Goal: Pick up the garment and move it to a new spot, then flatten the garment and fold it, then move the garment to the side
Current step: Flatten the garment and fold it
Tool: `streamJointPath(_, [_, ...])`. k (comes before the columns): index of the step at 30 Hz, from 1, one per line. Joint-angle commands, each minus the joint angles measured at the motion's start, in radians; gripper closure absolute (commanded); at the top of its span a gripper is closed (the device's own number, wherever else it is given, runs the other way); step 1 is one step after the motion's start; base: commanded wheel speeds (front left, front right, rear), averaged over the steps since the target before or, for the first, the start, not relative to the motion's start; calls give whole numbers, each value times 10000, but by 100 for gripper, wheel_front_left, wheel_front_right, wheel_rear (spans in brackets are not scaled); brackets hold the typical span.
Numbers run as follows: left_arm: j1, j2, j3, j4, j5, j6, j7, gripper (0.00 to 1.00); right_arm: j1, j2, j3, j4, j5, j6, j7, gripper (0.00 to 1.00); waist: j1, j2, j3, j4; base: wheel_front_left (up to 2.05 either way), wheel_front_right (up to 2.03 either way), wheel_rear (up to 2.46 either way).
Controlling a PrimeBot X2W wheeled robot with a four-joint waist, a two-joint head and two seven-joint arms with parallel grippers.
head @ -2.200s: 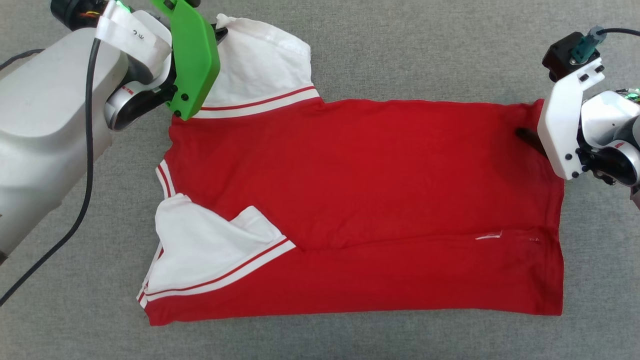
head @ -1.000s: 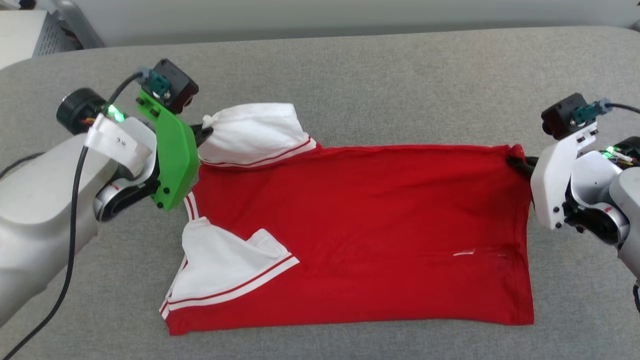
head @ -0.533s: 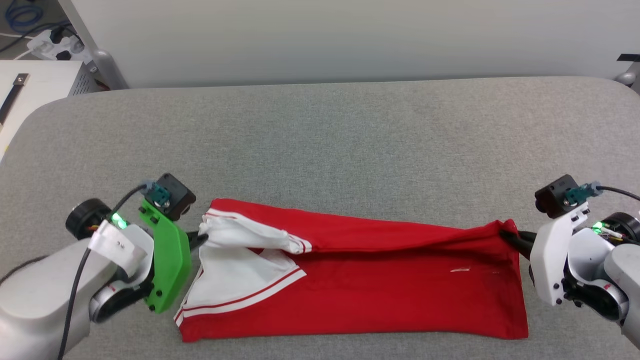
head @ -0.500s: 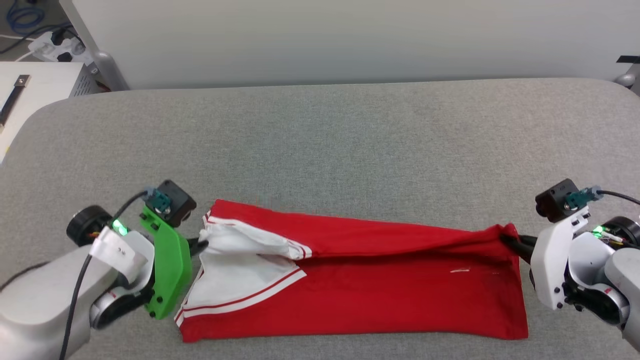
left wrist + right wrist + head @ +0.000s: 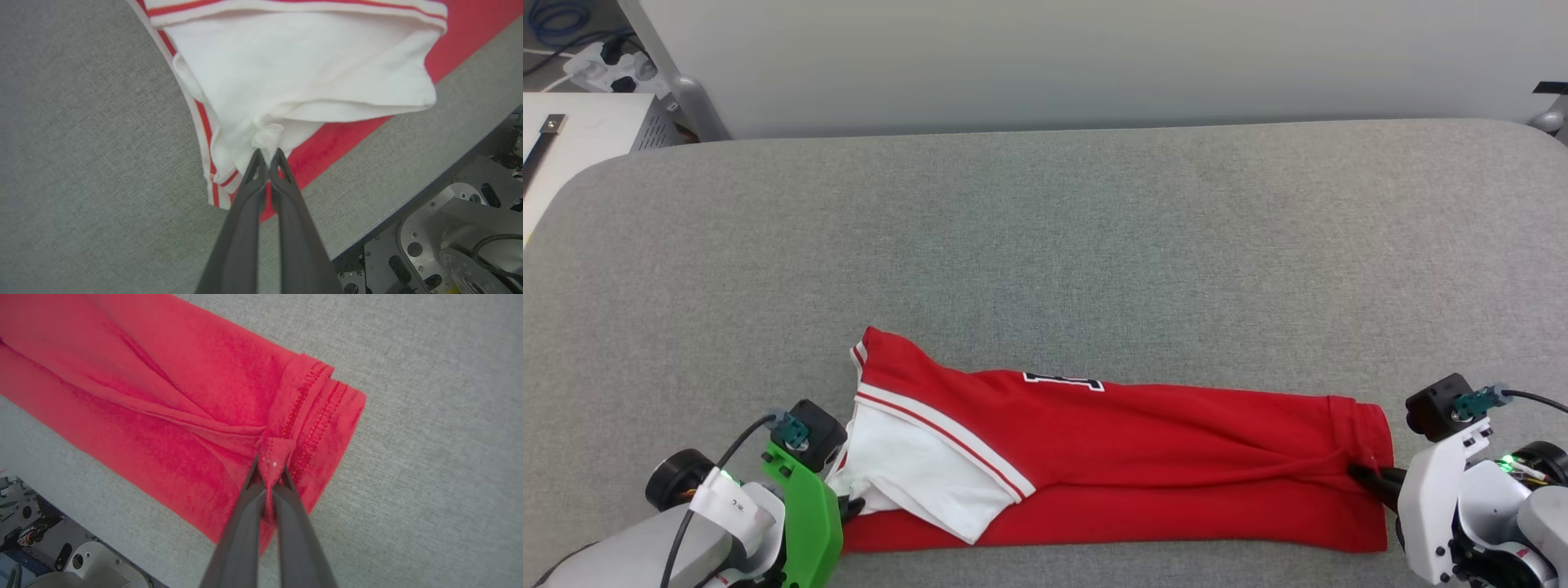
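Red jersey [image 5: 1160, 457] lies as a long narrow band on the grey padded surface [image 5: 1045, 229], spanning from the left gripper [image 5: 267, 157] to the right gripper [image 5: 269, 467] — one at each end.

Left gripper: fingers clenched on a small bunch of white fabric at the lower corner of the sleeve [image 5: 302, 69]. The sleeve fans out ahead of the tips, with striped trim just to one side of them.

Right gripper: fingers clamped on a puckered nub of red cloth at the stitched hem [image 5: 314, 400]. Creases radiate from the pinch back along the body of the shirt.

Judgement: the two end grips keep the band taut lengthwise, but the upper layer lies skewed over the lower one at the sleeve end. Black numerals [image 5: 1063, 380] peek out along the edge far from both grippers, which suggests that edge is the crease of a lengthwise fold.

Fold looks laid down. Letting go at both ends seems the next call — the sleeve sits skewed and may want smoothing.
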Motion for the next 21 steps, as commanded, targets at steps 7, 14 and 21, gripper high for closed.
streamJointPath(7, [367,-529,124,657,-129,154,-544,60,548,588,-411,278,-294,-7,24,58,1,0,203,-29,0,0,0])
streamJointPath(14, [572,-450,513,618,133,720,-1817,0,974,677,-1269,-197,-423,-7,-554,0,1,0,-194,25,0,0,0])
streamJointPath(21, [1042,-214,1228,22,312,1999,-3595,0,1667,379,-2836,-1331,-446,-7,-583,0,1,0,-503,131,0,0,0])
